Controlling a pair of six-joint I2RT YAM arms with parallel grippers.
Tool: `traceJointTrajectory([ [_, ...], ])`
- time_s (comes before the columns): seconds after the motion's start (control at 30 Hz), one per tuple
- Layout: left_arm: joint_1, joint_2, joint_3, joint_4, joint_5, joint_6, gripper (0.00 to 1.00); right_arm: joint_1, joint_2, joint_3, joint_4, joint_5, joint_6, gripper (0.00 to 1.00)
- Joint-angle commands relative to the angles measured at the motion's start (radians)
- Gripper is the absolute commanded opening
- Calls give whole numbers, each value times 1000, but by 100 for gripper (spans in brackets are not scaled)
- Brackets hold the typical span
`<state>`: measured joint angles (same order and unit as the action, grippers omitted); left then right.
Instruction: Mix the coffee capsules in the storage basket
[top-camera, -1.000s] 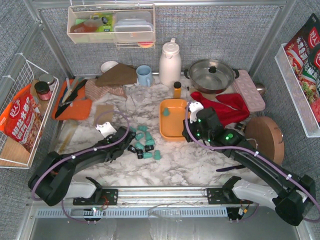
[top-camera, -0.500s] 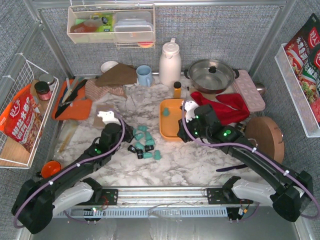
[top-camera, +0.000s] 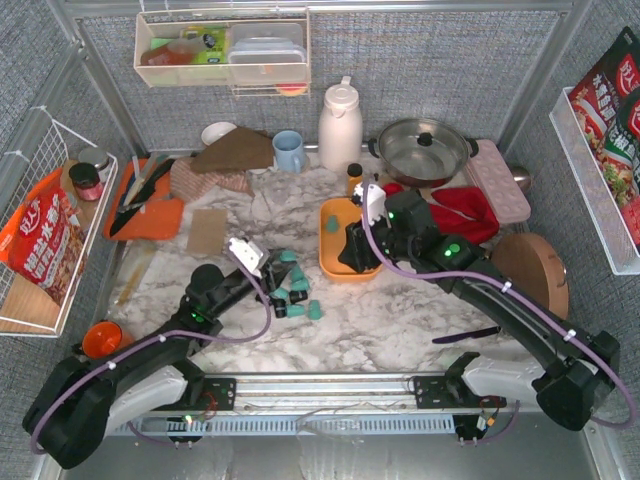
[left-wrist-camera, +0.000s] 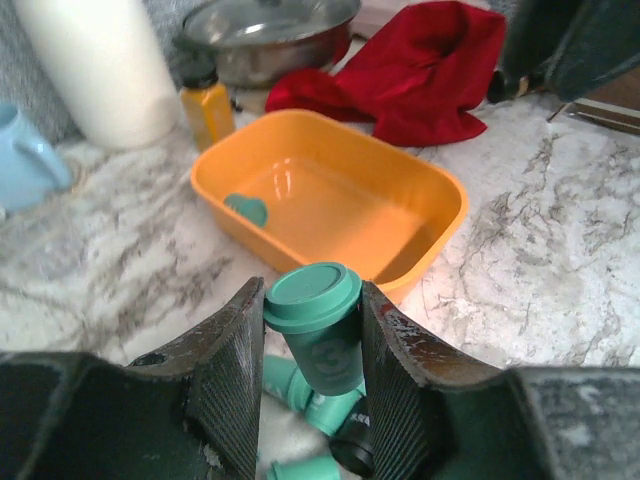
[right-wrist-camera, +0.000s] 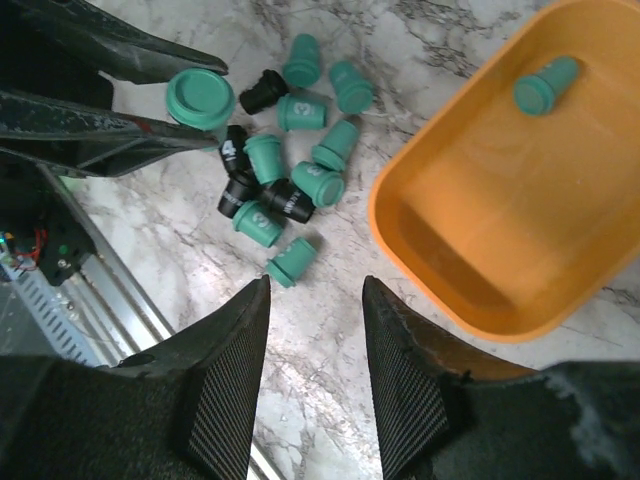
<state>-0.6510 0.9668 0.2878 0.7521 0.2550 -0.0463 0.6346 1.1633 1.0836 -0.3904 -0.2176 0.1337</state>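
We grip one teal capsule (left-wrist-camera: 312, 298) in our left end effector (left-wrist-camera: 312, 345), clear of the pile (right-wrist-camera: 265, 160) on the counter (right-wrist-camera: 340, 250), likely to carry it into the storage basket (left-wrist-camera: 345, 215), where a lone capsule (right-wrist-camera: 545, 84) lies. Our right end effector (right-wrist-camera: 315, 335) hangs parted and empty beside it.

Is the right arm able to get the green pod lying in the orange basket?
Probably yes. The right gripper hangs open and empty just beside the basket, and the pod lies alone inside with nothing covering it.
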Motion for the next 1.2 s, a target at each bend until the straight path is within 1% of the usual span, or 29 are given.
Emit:
traceJointTrajectory([
  [0.0,2,35,-21,276,114,126,41,2,8,4,48,-104,29,48],
  [0.07,2,57,-15,307,169,130,40,2,14,-9,77,-150,22,50],
  [0.13,0,77,-10,329,252,153,40,2,26,-4,74,-161,34,51],
  [0.27,-8,95,-33,372,361,245,39,1,46,23,56,-163,80,52],
  [0.33,-11,97,-42,386,399,292,38,1,53,33,58,-180,113,56],
  [0.47,-26,91,-47,402,400,343,37,2,70,45,68,-228,179,67],
  [0.6,-35,93,-36,403,382,374,37,2,101,55,84,-307,231,74],
  [0.67,-39,103,-27,402,382,380,37,1,109,52,104,-322,252,76],
  [0.87,-48,147,6,371,371,415,36,7,105,52,116,-280,266,75],
  [1.17,-63,169,57,313,357,423,36,39,114,45,104,-149,242,69],
])
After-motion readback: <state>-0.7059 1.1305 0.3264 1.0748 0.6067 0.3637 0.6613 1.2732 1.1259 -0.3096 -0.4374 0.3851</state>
